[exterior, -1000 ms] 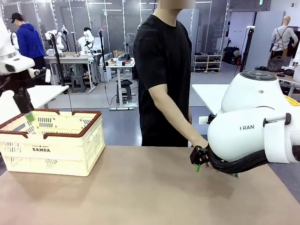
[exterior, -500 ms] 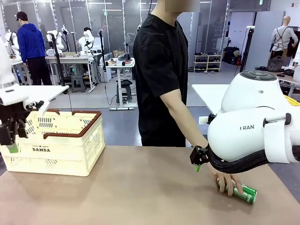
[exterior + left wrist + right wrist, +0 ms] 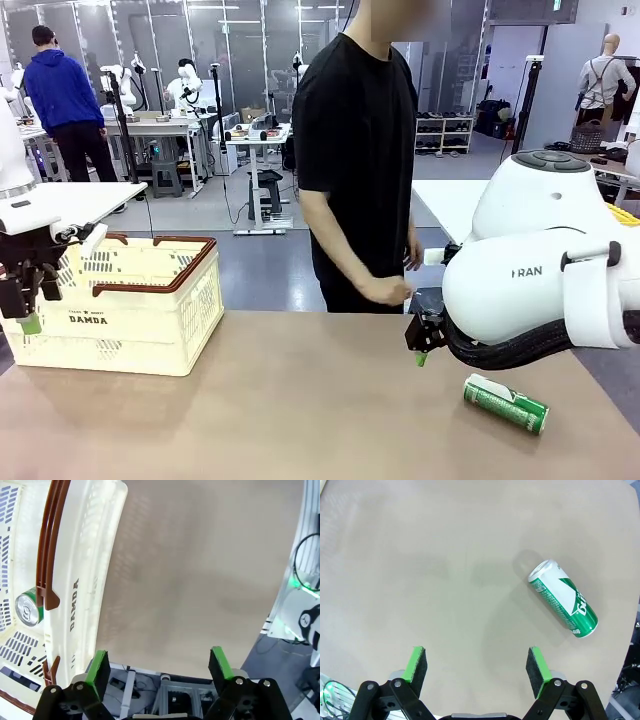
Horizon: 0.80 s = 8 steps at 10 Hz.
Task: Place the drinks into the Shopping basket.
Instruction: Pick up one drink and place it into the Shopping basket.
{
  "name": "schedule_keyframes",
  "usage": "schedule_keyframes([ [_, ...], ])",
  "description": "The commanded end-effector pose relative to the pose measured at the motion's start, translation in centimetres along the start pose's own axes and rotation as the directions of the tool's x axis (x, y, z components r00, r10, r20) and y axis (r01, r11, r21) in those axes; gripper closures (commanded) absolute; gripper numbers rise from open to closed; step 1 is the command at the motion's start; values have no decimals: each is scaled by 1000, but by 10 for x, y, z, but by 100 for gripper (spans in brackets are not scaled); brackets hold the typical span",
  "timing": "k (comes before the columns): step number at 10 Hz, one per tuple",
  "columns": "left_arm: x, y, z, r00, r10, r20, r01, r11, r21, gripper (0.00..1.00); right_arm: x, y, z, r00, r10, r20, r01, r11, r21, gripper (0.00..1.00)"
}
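Left arm (image 3: 20, 215) comes in at far left w/ wrist pointing down. The left jaws hang spread wide, gripping nothing, just outside the DAMDA-printed wall of the Shopping basket (image 3: 110, 330), over the left edge of the surface (image 3: 300, 400). In the left wrist view one green can (image 3: 29, 609) sits inside the basket by the brown rim (image 3: 47, 555), silver top facing the camera. Right arm (image 3: 540, 270) is folded low across the right side. The right jaws aim down at the surface, also wide apart & empty. A 2nd green can (image 3: 506, 403) lies on its side at near right, near those jaws but not touching, well apart from the basket. The person's hand (image 3: 385, 290) is held at waist height, off the surface.
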<state>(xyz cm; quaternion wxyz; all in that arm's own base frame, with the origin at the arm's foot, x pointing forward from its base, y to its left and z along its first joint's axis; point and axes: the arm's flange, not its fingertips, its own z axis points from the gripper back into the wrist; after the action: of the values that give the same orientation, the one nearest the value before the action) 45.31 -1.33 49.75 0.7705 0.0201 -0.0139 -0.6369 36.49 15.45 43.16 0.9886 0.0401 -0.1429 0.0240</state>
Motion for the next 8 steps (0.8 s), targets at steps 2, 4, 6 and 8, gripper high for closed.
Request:
schedule_keyframes([
  [2, 1, -1, 4, 1000, 18, -15, -18, 1000, -2, 0, -14, 0, 5, 990, 141, -9, -141, 989, -37, 0],
  [4, 1, -1, 4, 1000, 18, -15, -18, 1000, -2, 0, -18, -24, 17, 944, 331, 12, -330, 942, -62, 0],
  [6, 1, -1, 4, 1000, 18, -15, -18, 1000, -2, 0, -9, -58, 28, 872, 489, -32, -489, 872, 24, 0],
  [8, 1, -1, 4, 1000, 18, -15, -18, 1000, -2, 0, -2, -84, 28, 842, 533, -88, -535, 845, 0, 0],
])
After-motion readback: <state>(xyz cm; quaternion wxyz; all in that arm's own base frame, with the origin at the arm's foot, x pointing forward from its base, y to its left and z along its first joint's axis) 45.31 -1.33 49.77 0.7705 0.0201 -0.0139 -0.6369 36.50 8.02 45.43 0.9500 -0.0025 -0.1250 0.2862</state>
